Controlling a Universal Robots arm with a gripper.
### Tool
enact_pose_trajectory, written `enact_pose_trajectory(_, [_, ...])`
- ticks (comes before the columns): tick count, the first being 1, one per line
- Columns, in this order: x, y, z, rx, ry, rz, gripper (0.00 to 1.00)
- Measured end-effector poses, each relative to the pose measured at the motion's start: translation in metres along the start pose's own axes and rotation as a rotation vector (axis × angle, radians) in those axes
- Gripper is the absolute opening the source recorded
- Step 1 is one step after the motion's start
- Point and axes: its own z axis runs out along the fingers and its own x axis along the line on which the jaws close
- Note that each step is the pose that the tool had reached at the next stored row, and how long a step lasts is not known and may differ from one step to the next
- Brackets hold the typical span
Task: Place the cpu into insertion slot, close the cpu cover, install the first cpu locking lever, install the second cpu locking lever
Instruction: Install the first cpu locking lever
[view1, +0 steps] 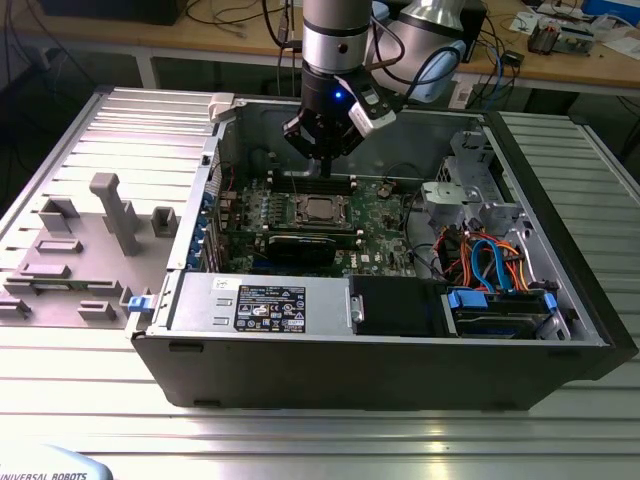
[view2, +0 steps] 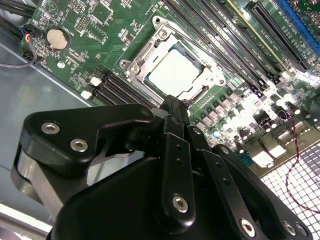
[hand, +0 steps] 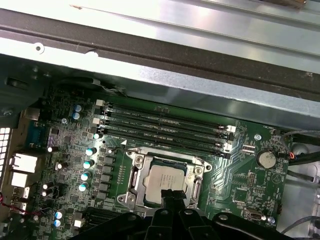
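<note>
- Ribbed metal table (view1: 320, 445) fills the exterior view's foreground, carrying an open computer case (view1: 380, 372).
- Grey plastic fixture (view1: 112, 212) sits mid-left; blue and orange cables (view1: 490, 262) crowd the case's right.
- The cpu (view1: 320, 209) lies in the insertion slot (view2: 129, 67), cpu cover (view2: 155, 50) down around it.
- Gripper (view1: 325, 150) hangs just above, jaws together, empty.
- Cluttered wooden bench (view1: 570, 60) runs behind.

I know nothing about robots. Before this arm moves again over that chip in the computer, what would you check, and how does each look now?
1. cpu lying flat in the insertion slot: ok.
2. cpu cover down around the chip: ok.
3. Both locking levers latched: cannot tell.
4. Tool shut and carrying nothing: ok.
5. Tool hanging above the motherboard, not pressing on it: ok.
6. Cables away from the slot: ok.
</note>
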Motion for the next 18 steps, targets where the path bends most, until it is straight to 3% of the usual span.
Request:
enact_pose_trajectory(10, [0.0, 0.0, 0.0, 0.0, 0.0, -0.002, 0.11])
enact_pose_trajectory(14, [0.0001, 0.0, 0.0, -0.0011, 0.0006, -0.046, 0.11])
enact_pose_trajectory(17, [0.0024, 0.0004, 0.0001, -0.0008, 0.0003, -0.037, 0.11])
enact_pose_trajectory(18, [0.0025, 0.0004, 0.0005, 0.0001, 0.0002, -0.008, 0.11])
